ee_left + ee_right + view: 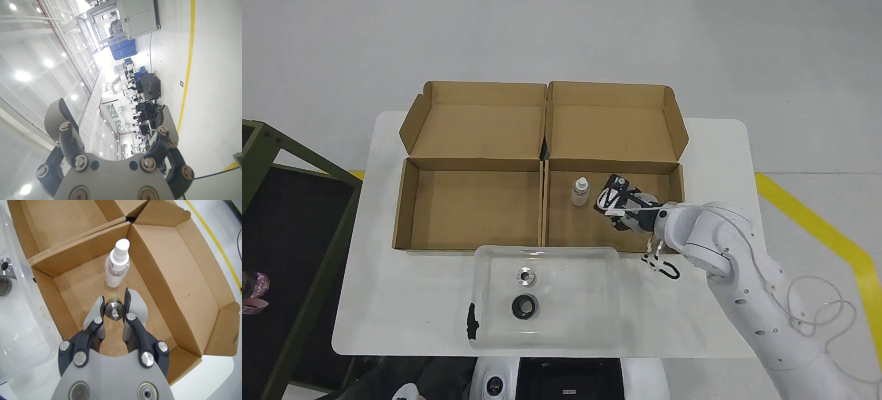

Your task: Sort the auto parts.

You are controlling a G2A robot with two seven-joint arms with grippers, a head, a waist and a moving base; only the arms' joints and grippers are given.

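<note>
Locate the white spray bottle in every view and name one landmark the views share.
Top view: spray bottle stands upright in the right cardboard box, near the other box.
Right wrist view: spray bottle upright just ahead of the right tool, which grips a metal part.
Left wrist view: faces up at the ceiling.
Shared landmark: the right cardboard box.

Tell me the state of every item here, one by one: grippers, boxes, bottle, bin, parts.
Right gripper: shut on the metal part.
Left gripper: open, holding nothing.
Right box: lid open.
Spray bottle: upright inside it.
Left box: lid open.
Clear bin: holds two parts.
</note>
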